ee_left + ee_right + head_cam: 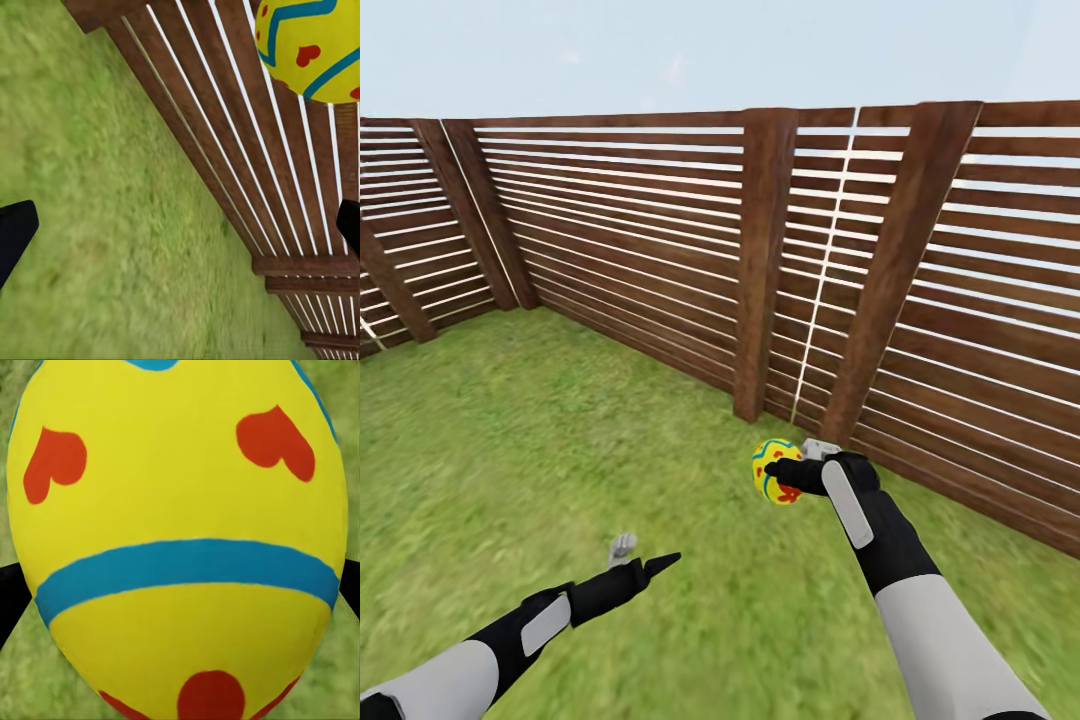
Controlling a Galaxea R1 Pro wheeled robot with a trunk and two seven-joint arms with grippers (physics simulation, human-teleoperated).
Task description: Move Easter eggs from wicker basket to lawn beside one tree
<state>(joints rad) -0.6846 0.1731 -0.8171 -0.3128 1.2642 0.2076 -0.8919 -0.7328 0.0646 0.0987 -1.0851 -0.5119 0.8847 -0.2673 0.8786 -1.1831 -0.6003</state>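
One Easter egg (773,471), yellow with red hearts and blue bands, hangs above the lawn (540,450) with my right gripper (780,474) shut on it. Up close in the right wrist view the Easter egg (180,532) sits between two dark fingertips at its sides. The left wrist view catches the same Easter egg (315,45) against the fence. My left gripper (645,560) is open and holds nothing, low over the grass to the egg's left; its fingers (11,236) stand far apart. The wicker basket and the tree are out of view.
A brown slatted wooden fence (660,240) bounds the grass across the back and runs down the right side, with thick posts (760,270) close behind the held egg. Open grass spreads to the left and front.
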